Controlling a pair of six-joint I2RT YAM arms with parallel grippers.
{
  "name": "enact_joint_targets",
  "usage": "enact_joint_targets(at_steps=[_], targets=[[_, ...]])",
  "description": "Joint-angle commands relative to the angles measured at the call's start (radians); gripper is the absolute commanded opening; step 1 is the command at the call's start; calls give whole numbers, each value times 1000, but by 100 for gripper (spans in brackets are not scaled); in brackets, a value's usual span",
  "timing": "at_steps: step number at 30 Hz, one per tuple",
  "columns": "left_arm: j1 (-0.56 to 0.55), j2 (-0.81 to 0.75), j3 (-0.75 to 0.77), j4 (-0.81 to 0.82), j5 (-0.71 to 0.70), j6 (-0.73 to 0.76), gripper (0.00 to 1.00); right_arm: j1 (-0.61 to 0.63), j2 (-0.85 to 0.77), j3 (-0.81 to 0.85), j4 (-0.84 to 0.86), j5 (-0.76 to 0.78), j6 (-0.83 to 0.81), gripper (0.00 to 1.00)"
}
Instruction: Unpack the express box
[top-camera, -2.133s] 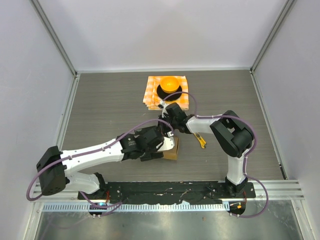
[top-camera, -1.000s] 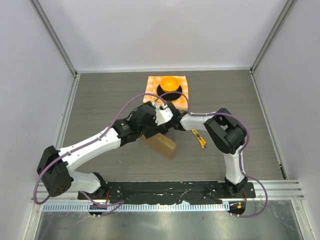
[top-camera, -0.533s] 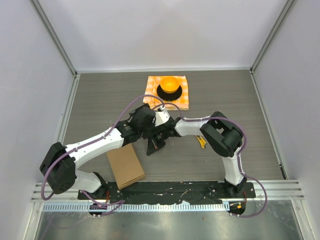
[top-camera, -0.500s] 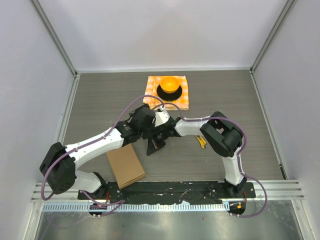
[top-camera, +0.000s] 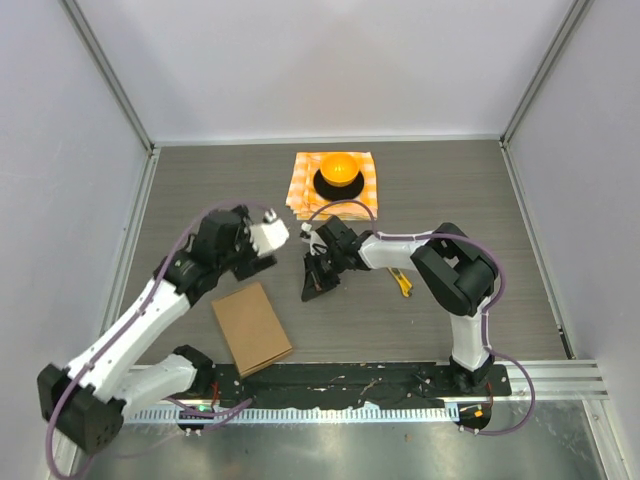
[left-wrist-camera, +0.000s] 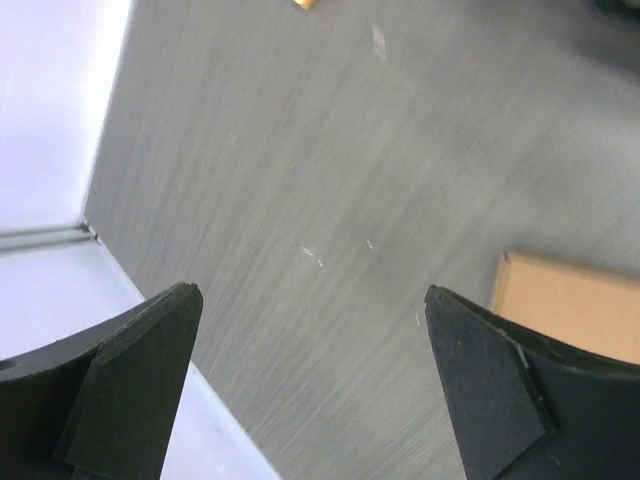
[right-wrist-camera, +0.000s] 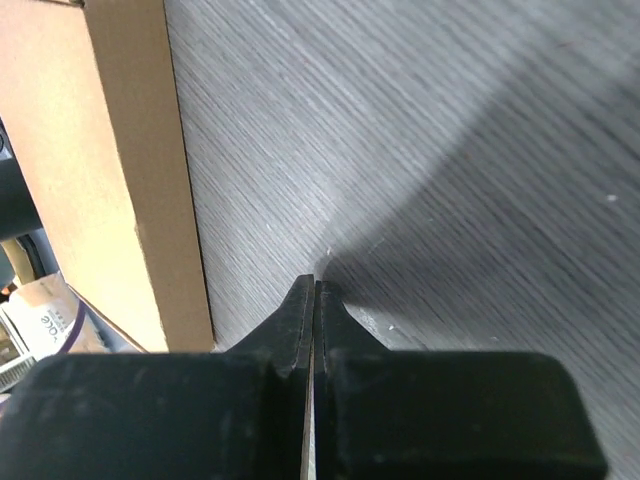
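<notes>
Box: the box (top-camera: 252, 328) lies flat on the desk (top-camera: 200, 200), broad face up, at the near edge left of centre and just ahead of the left arm's base. Nothing touches it, and no flap shows raised.

Left claw: the left claw (left-wrist-camera: 310, 300) is released, jaws wide apart with only bare desk between them. It hangs above the desk on the far side of the box. Its wrist view catches one corner of the box low on the right.

Right claw: the right claw (right-wrist-camera: 314, 290) is clenched, fingers pressed flat together with nothing seen between them. Its tip sits low over mid-desk, right of the box and apart from it.

Other things: a checkered cloth (top-camera: 368, 165) lies at the far middle with an orange dome on a black base (top-camera: 340, 166) on it. A yellow cutter (top-camera: 402, 284) lies beside the right arm.

Why so placed: lying flat probably leaves the box's lid and edges reachable from above. The wide left claw looks ready to span a wall or flap. The shut right claw forms a thin wedge, likely suited to pressing or prying. The cutter is within the right arm's reach if tape needs slitting.

Stage: by my reading, the box is not yet opened.

Risk: a light, flat box may slide on the smooth desk when pushed.
</notes>
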Motion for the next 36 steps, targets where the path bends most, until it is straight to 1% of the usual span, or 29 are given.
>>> enact_joint_targets(at_steps=[1,2,3,4,5,6,8,13,16,17,18,21,24,25,26,28,29,30,32,35,36], targets=[[4,-225,-223,-253,182,411,100,-12,-4,-13,-10,83,20,1],[15,-279,-259,-331,200,508,100,-12,-3,-12,-2,80,34,1],[44,-345,-284,-376,255,661,100,-12,-3,-15,16,76,40,1],[58,-443,-320,-408,283,727,100,-12,-6,-21,30,71,47,1],[66,-487,-330,-466,317,777,100,-12,-7,-27,47,60,67,1],[69,-519,-341,-482,361,806,100,-12,-6,-42,85,54,78,1],[69,-560,-361,-510,403,840,100,-12,0,-56,116,36,96,1],[69,-564,-373,-562,462,848,99,-12,-1,-89,166,22,120,1],[69,-565,-368,-660,498,923,98,-12,8,-93,208,10,129,1],[69,-570,-374,-703,506,981,99,-12,12,-90,214,5,133,2],[69,-577,-381,-697,506,992,99,-12,16,-90,235,-4,144,8],[69,-552,-368,-741,506,1090,100,-14,16,-87,263,-12,164,15],[69,-426,-297,-838,490,1156,100,-12,22,-75,269,-15,167,17],[69,-360,-254,-864,489,1176,99,-12,25,-69,268,-18,167,17],[69,-323,-235,-922,481,1200,98,-12,25,-66,269,-20,163,17],[69,-251,-197,-982,455,1291,97,-12,29,-53,268,-23,163,18],[69,-236,-186,-998,452,1318,97,-14,31,-49,268,-29,161,20],[69,-223,-169,-1007,449,1386,97,-14,34,-41,268,-33,159,22],[67,-199,-161,-1042,447,1449,97,-18,34,-30,266,-41,156,24],[67,-218,-184,-1041,447,1535,99,-32,37,-23,269,-44,152,29],[66,-229,-203,-1024,470,1552,99,-37,39,-20,271,-46,153,30]])
